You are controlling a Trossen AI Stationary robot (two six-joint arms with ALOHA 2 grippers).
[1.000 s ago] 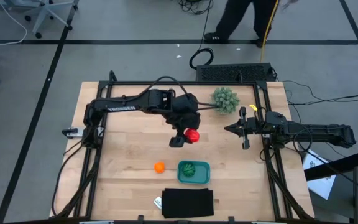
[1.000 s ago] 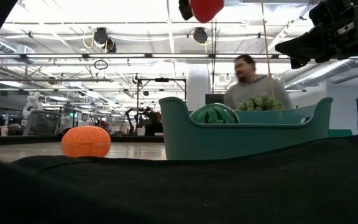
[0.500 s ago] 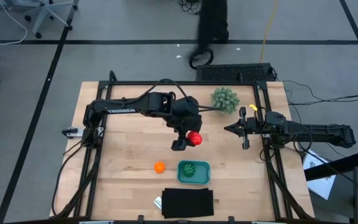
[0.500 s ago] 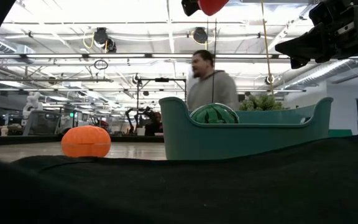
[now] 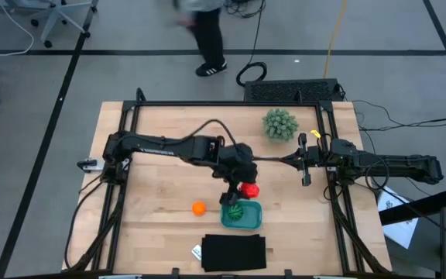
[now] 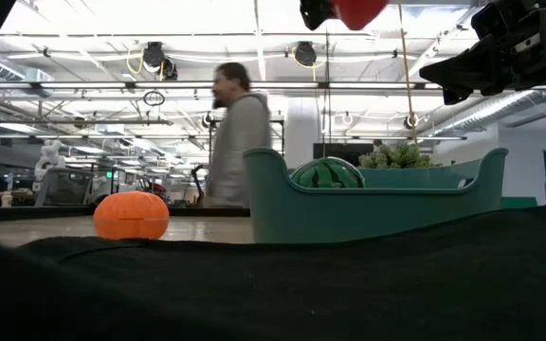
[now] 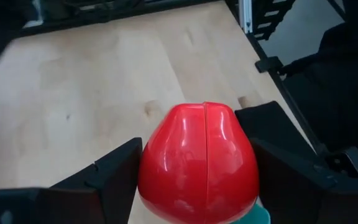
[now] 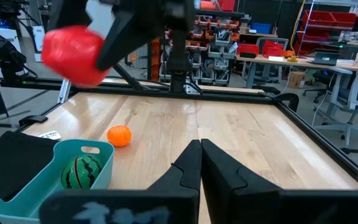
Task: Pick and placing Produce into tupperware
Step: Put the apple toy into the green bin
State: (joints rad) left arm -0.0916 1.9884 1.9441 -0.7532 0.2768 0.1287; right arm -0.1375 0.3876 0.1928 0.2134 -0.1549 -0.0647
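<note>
Left gripper [image 5: 242, 191] pinching red fruit [image 5: 249, 190] high up, still short of tub [image 5: 242, 223], melon [image 5: 237, 210] inside; carrying step; next: centre over tub, lower, release; orange [image 5: 198, 208] left on counter [image 5: 161, 155].

Bright overhead strip lights, glare; blurred person [image 5: 200, 19] bkgd.

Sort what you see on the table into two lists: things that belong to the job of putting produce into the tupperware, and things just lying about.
Belongs to the job:
red fruit, held in the left claw
striped green fruit, already inside
orange ball
teal tupperware

Just lying about:
fuzzy green plant
black rectangle
</note>
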